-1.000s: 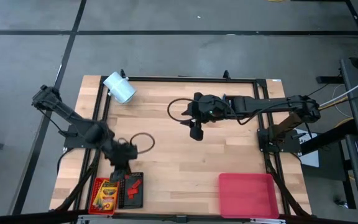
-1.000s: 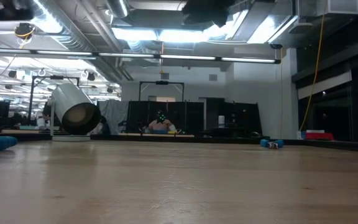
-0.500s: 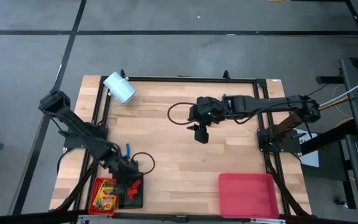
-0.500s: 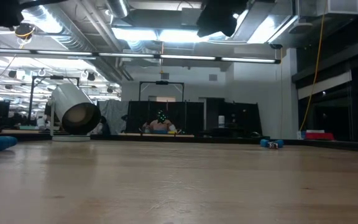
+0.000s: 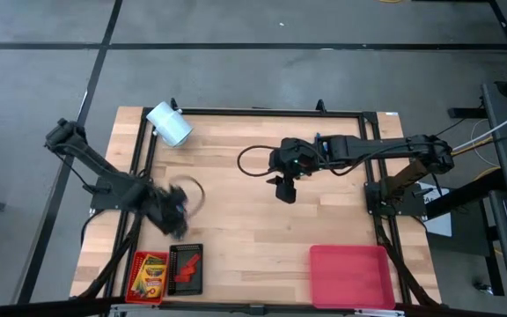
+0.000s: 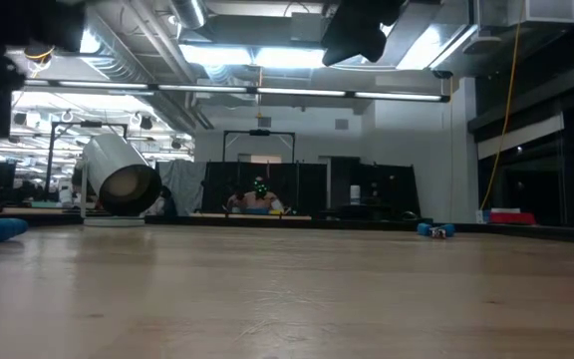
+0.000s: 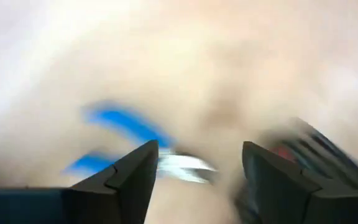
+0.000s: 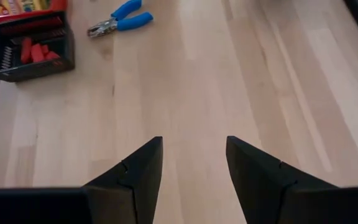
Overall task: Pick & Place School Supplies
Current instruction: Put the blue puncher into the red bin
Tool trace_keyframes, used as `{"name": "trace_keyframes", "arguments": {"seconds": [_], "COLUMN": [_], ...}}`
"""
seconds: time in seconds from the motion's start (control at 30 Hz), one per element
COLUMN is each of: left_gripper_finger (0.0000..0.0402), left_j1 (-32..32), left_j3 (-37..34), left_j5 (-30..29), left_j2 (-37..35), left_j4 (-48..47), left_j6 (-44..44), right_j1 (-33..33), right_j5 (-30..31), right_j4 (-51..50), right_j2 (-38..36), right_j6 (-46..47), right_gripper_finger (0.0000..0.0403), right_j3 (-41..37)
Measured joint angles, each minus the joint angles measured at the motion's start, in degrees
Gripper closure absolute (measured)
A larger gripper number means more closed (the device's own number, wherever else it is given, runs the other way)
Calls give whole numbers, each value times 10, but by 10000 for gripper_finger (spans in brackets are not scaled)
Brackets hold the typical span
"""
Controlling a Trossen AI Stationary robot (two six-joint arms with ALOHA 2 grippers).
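A blue-handled plier-like tool (image 8: 120, 22) lies flat on the wood beside a black tray (image 8: 5, 59) that holds red pieces (image 8: 36, 51). Next to it, a small red tray (image 5: 133, 275) holds crayon boxes (image 5: 150, 273). My left gripper (image 5: 174, 220) hangs just far of the black tray (image 5: 176, 266). Its own blurred view shows it open (image 7: 197, 146) over the tool (image 7: 135, 134), touching nothing. In the high view the gripper hides the tool. My right gripper (image 5: 284, 190) hangs open (image 8: 194, 140) over the table's middle, with bare wood between its fingers.
A pale blue-white cylinder (image 5: 169, 125) lies on its side at the far left corner, also seen in the low view (image 6: 120, 179). A larger red tray (image 5: 349, 275) sits at the near right. Bare wood spreads between the two arms.
My left gripper went toward the near edge over the black tray, then drew back toward the far edge, and now shows blurred beside the tray. My right gripper shifted slightly toward the table's right.
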Motion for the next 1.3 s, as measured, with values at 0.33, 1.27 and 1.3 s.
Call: {"name": "trace_keyframes", "arguments": {"seconds": [0.33,1.27,1.3], "left_gripper_finger": [226,368,368], "left_j1": [91,233,245], "left_j3": [-80,-88,-80], "left_j5": [99,71,45], "left_j2": [-17,135,124], "left_j4": [20,186,198], "left_j6": [-338,-112,-91], "right_j1": [0,13,13], "right_j5": [41,41,43], "right_j4": [0,-16,-23], "right_j2": [0,-3,-6], "right_j6": [-2,-13,-13], "right_gripper_finger": [222,222,222], "right_j3": [0,0,0]}}
